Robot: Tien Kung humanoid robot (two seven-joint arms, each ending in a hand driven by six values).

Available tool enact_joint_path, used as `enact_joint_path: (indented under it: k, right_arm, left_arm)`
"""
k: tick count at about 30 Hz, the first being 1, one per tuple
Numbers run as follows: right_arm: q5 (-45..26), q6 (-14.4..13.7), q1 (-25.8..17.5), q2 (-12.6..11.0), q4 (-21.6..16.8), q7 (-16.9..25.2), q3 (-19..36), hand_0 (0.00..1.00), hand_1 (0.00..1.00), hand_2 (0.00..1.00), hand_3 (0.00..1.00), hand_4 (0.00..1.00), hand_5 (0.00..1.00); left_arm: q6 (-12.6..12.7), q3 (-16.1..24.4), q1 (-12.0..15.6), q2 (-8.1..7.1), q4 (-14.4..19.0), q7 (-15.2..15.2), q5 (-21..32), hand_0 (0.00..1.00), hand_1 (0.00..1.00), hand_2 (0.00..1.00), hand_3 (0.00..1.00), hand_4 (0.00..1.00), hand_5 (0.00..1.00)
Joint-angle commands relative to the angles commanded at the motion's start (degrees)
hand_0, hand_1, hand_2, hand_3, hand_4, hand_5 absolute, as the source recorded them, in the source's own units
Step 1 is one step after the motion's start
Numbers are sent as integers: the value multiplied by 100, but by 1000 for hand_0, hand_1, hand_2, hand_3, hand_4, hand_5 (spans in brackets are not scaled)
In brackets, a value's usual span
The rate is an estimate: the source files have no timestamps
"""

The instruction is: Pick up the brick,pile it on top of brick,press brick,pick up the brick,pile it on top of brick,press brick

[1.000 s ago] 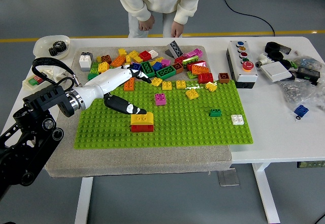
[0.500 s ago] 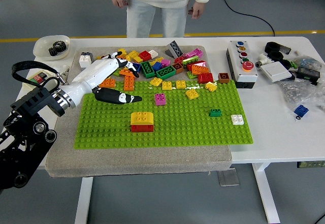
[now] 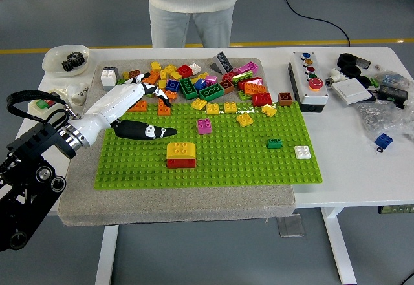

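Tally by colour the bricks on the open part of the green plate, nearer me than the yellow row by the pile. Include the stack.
yellow brick, top of stack: 1
red brick, under it: 1
pink brick: 1
green brick: 1
white brick: 1
yellow brick, loose: 1
Total: 6

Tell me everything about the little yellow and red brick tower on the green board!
The brick tower is two plastic bricks: a yellow one with round studs on top, stacked squarely on a red one of about the same width. It stands upright on the green baseplate, toward its near left part, with bare studs all around. Nothing touches it except the plate. The left hand is open, up and to its left, holding nothing.
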State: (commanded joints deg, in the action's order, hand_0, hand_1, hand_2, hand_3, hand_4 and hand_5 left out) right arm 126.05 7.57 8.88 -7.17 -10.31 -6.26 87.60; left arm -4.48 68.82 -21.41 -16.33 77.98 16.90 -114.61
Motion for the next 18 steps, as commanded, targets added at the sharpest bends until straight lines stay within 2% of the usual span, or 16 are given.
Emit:
enact_joint_path:
  k: [3, 4, 8, 9, 10, 14, 15, 18]
  right_arm:
    - [2, 1, 3, 1, 0, 1, -6, 741, 647, 712, 582, 807, 353]
    - [7, 3, 3, 3, 0, -1, -8, 741, 648, 712, 582, 807, 354]
    - [1, 3, 6, 7, 0, 0, -20, 741, 648, 712, 582, 807, 354]
    - [1, 3, 6, 7, 0, 0, -23, 741, 648, 712, 582, 807, 354]
    - [1, 3, 6, 7, 0, 0, -23, 741, 648, 712, 582, 808, 357]
    - [10, 2, 1, 4, 0, 0, -23, 741, 648, 712, 582, 808, 357]
    - [10, 1, 3, 5, 0, 1, -27, 741, 648, 712, 582, 808, 357]
    - [8, 2, 7, 5, 0, 5, -35, 741, 648, 712, 583, 809, 361]
  left_arm:
    - [91, -48, 37, -15, -16, 79, 15, 998, 739, 666, 543, 998, 672]
    - [166, -66, 51, -7, -39, 142, 36, 998, 750, 688, 568, 998, 752]
    - [293, -123, 89, -6, -102, 290, 13, 998, 750, 688, 568, 998, 752]
    - [308, -150, 100, -13, -122, 315, 14, 998, 750, 688, 568, 998, 752]
    - [312, -158, 104, -14, -128, 322, 15, 998, 788, 729, 575, 998, 814]
    - [371, -317, 140, -11, -218, 402, -46, 998, 788, 729, 575, 998, 814]
    - [396, -363, 150, -1, -241, 416, -67, 998, 812, 753, 587, 998, 890]
    - [447, -458, 163, 6, -283, 444, -120, 998, 812, 753, 587, 998, 890]
